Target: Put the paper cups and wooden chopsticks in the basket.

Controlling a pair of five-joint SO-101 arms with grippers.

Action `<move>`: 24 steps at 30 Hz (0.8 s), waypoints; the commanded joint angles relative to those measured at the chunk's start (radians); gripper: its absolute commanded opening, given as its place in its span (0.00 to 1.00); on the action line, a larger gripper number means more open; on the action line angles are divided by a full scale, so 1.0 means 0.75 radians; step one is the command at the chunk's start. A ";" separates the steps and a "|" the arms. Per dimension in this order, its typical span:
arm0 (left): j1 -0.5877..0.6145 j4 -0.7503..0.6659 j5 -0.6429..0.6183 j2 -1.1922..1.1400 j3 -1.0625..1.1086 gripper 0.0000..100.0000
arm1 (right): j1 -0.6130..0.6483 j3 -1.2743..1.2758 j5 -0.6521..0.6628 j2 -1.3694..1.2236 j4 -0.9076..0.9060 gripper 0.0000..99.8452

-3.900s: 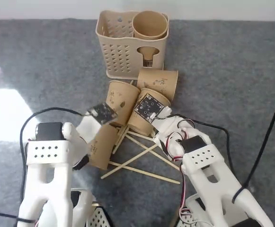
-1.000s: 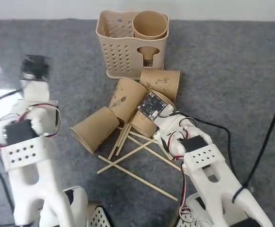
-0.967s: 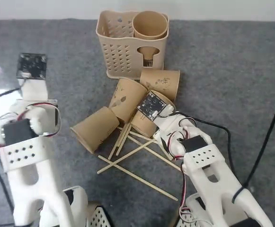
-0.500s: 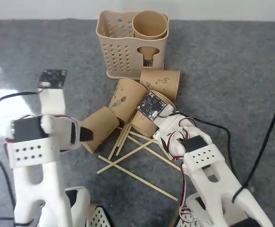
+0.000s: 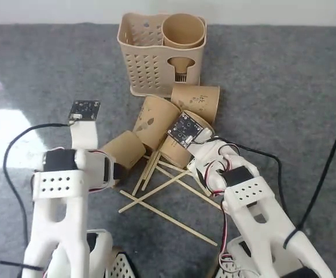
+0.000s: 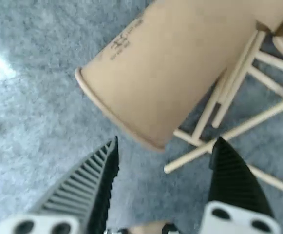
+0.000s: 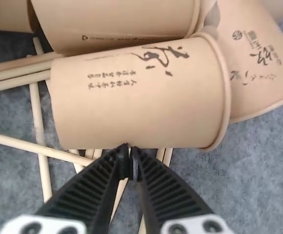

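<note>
A light, thin-walled cup (image 6: pixel 180 63) lies on its side in front of the basket (image 5: pixel 150 69), beside the chopsticks (image 5: pixel 168 218). It would likely crush, so pinch gently over the rim. The left gripper (image 6: pixel 164 146) gapes just short of that rim. The right gripper (image 7: pixel 129 152) is clenched on nothing beside a second cup (image 7: pixel 141 92). Since a second ago the left arm has swung back in from the basket's far left.

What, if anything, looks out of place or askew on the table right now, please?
Several paper cups lie tipped on their sides in a heap in front of the basket, with wooden chopsticks scattered criss-cross beside and under them. Nothing looks damaged.
</note>
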State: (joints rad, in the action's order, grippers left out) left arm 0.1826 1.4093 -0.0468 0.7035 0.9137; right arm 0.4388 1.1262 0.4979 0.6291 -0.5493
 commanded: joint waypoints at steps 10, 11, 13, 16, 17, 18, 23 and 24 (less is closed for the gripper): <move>-0.012 -0.538 -0.313 0.031 0.251 0.08 | -0.017 -0.004 0.037 -0.001 0.019 0.01; -0.012 -0.538 -0.299 0.031 0.249 0.00 | -0.017 -0.004 0.037 -0.001 0.019 0.01; -0.012 -0.511 -0.233 0.031 0.244 0.04 | -0.017 -0.004 0.037 -0.001 0.021 0.01; -0.002 -0.411 -0.153 0.043 0.187 0.01 | -0.017 -0.004 0.037 -0.001 0.021 0.01; -0.002 -0.358 -0.127 0.063 0.154 0.01 | -0.017 -0.004 0.037 -0.001 0.024 0.01; 0.000 -0.305 -0.094 0.092 0.122 0.01 | -0.017 -0.004 0.037 -0.001 0.024 0.01; 0.002 -0.149 0.096 0.364 -0.021 0.01 | -0.017 -0.004 0.037 -0.001 0.024 0.01; 0.002 -0.147 0.127 0.440 -0.038 0.01 | -0.017 -0.004 0.037 -0.001 0.024 0.01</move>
State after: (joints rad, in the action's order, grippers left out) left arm 0.1765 1.2681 -0.0361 0.8800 0.9782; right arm 0.4388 1.1262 0.5010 0.6291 -0.5493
